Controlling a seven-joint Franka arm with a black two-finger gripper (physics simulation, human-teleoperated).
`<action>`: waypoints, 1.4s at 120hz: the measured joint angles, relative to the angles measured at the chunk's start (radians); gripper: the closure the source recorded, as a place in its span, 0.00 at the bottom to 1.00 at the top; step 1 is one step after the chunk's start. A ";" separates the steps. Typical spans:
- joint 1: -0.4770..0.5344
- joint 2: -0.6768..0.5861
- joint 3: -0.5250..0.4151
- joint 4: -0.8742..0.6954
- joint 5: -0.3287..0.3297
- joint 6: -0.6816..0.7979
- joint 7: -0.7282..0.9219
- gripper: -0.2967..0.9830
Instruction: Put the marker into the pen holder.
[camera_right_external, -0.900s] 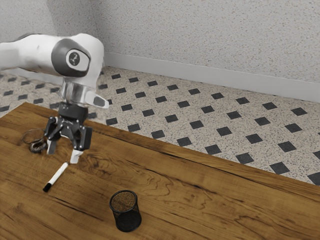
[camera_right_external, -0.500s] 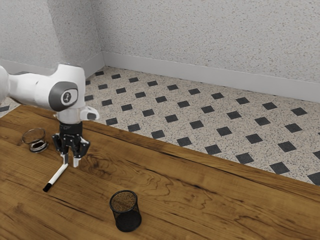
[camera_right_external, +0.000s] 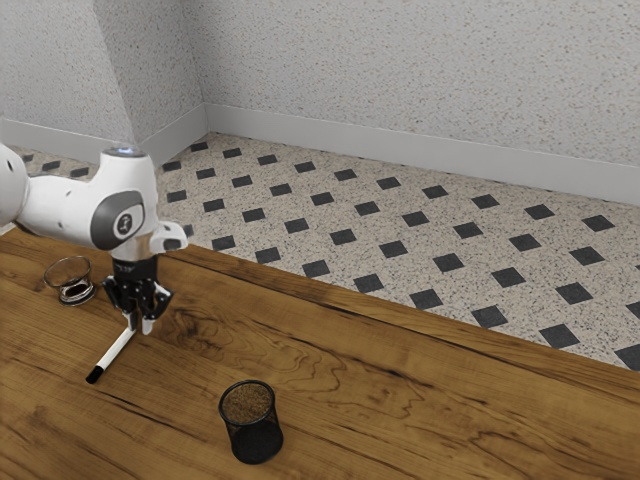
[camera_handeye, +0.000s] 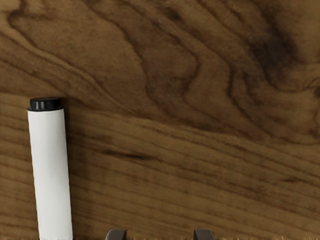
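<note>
Low over the table, my gripper (camera_right_external: 140, 325) is open at the far end of the white marker (camera_right_external: 117, 350), opposite its black cap. The marker lies flat, with the cap toward the exterior view's lower left. In the wrist view the marker (camera_handeye: 51, 175) lies outside the space between the two fingertips of my gripper (camera_handeye: 160, 235), which stand apart with bare wood between them. The black mesh pen holder (camera_right_external: 254, 440) stands upright, toward the exterior view's right from the marker.
Behind the marker, close to the arm, a glass-like round item (camera_right_external: 70, 282) with a dark part rests on the wooden table (camera_right_external: 400, 410). The table's far edge runs behind my hand, with a tiled floor beyond it.
My hand has come down toward the table and turned, with the arm lowering behind it. The fingers look closer together than at first. Marker and pen holder have stayed put.
</note>
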 joint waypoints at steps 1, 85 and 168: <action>0.000 0.000 0.002 -0.002 0.000 0.002 0.001 0.68; 0.024 0.108 0.058 0.029 0.000 0.101 0.054 0.67; 0.041 0.179 0.059 0.079 -0.014 0.134 0.094 0.67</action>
